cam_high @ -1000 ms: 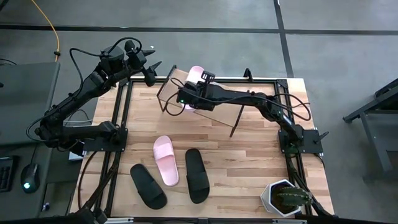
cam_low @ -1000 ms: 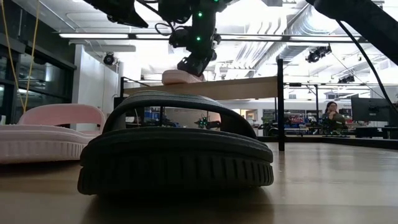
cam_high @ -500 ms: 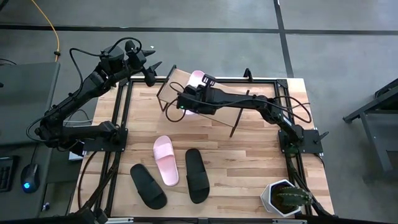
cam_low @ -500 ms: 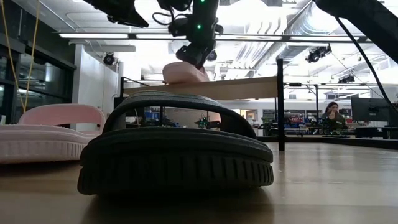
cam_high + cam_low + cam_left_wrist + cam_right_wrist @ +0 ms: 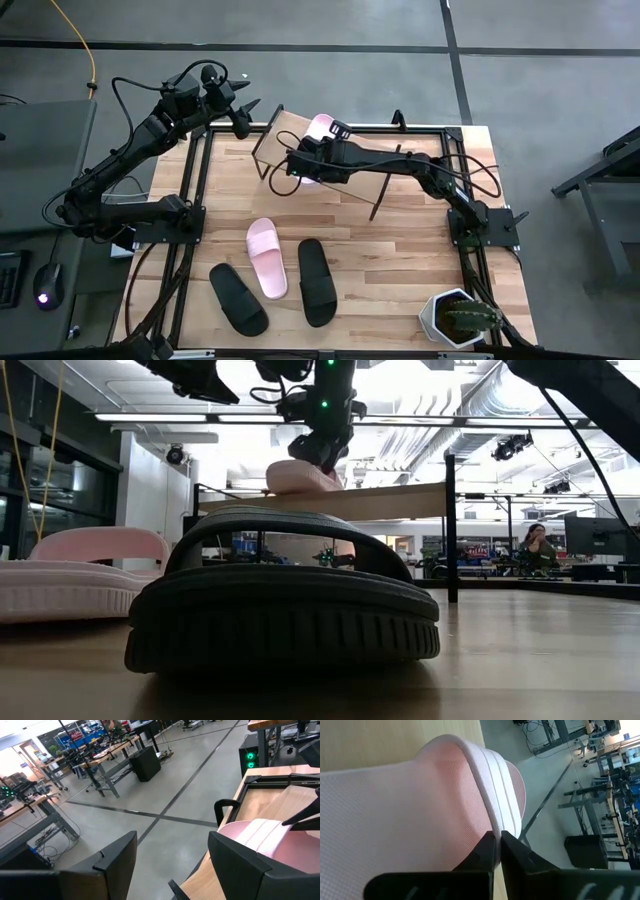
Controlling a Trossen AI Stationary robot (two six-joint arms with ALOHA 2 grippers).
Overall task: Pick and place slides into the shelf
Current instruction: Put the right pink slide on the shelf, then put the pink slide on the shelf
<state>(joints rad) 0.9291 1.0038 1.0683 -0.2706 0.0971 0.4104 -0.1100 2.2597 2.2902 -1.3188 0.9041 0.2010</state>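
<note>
We saw the right claw (image 5: 308, 158) over the shelf (image 5: 275, 128) at the far side of the bench (image 5: 400, 250), with the right arm stretched across from the bench's right edge. Its two fingers (image 5: 485, 851) were clamped on the strap edge of a pink slide (image 5: 319, 127), with only a thin gap between them where the strap passed. This held pink slide lay across the board of the shelf, its far end reaching over the board's back edge. In the low view the same slide (image 5: 303, 477) sat at the top of the shelf (image 5: 400, 501), with the right claw (image 5: 322, 452) directly above it; we could not tell if the sole rested fully on the board.

The left claw (image 5: 243, 113) waited near the far left corner of the bench, just beside the left end of the shelf. Its fingers (image 5: 115, 865) stood apart and held nothing.

The other three slides were on the bench, near its front edge. The second pink slide (image 5: 267, 257) lay between the two black ones, with one black slide (image 5: 238, 299) to its left and the other black slide (image 5: 317, 281) just beside it on the right. A potted plant (image 5: 455, 318) stood at the front right corner.
</note>
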